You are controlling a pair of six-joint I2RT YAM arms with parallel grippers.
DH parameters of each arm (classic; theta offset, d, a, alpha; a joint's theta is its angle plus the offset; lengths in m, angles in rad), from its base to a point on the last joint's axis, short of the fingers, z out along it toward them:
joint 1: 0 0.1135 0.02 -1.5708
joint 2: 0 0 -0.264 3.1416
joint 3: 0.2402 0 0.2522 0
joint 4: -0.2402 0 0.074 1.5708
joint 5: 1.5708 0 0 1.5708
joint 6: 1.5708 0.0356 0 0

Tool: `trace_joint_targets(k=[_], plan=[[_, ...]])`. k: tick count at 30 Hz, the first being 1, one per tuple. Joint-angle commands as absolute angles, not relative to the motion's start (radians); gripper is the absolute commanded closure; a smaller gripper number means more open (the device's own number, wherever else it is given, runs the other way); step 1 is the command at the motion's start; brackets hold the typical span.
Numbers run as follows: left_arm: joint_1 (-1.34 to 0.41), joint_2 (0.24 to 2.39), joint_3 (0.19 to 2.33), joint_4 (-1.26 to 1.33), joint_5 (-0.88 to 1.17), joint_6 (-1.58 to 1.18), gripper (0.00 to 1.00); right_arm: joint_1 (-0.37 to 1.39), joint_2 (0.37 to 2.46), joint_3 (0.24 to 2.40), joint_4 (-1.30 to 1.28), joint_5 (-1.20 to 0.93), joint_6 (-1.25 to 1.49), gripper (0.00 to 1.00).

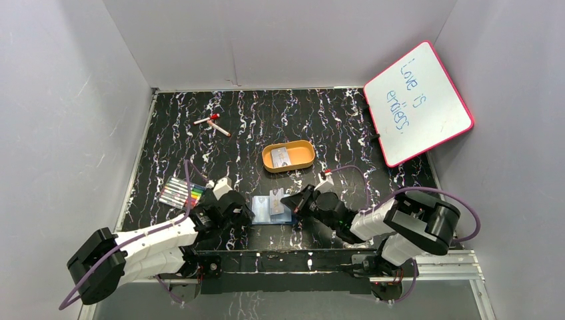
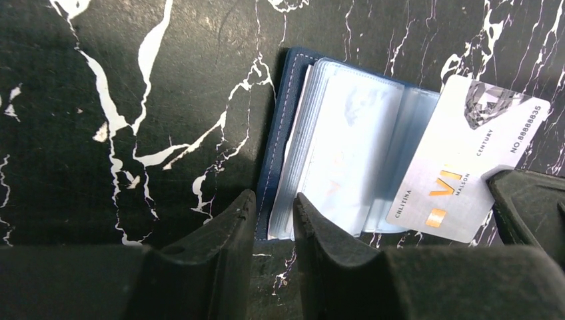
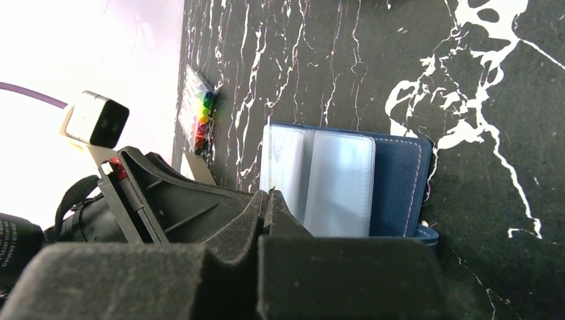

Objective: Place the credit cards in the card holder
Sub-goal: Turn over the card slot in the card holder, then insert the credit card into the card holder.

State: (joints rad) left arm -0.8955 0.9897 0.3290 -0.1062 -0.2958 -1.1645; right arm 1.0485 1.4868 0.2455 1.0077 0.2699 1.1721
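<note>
The navy card holder [image 1: 261,211] lies open on the table, its clear pockets up, and shows in the left wrist view [image 2: 346,133] and the right wrist view [image 3: 396,180]. My left gripper [image 1: 245,215] has its tips [image 2: 274,203] close together round the holder's near left edge. My right gripper [image 1: 288,200] is shut [image 3: 265,200] on a corner of a grey-white credit card [image 2: 466,160], which lies slanted over the holder's right pockets [image 1: 276,201]. Another credit card [image 1: 281,157] lies in the orange tray.
The orange oval tray [image 1: 308,148] sits behind the holder. A pack of coloured markers [image 1: 181,193] lies to the left, next to my left arm. Two loose pens [image 1: 212,123] lie at the back left. A pink-framed whiteboard [image 1: 418,101] leans at the back right.
</note>
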Motion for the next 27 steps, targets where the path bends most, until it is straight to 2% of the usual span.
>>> trace_joint_targets(k=[1,12,27], plan=[[-0.891,0.995,0.311,-0.087,-0.264,-1.171,0.76,1.069,1.505,0.228,1.1,0.333,1.204,1.0],[-0.891,0.965,0.301,-0.12,-0.28,-1.185,0.78,1.089,1.469,0.198,1.053,0.376,1.192,1.0],[-0.89,0.98,0.302,-0.1,-0.258,-1.179,0.8,1.089,1.563,0.223,1.125,0.33,1.192,1.0]])
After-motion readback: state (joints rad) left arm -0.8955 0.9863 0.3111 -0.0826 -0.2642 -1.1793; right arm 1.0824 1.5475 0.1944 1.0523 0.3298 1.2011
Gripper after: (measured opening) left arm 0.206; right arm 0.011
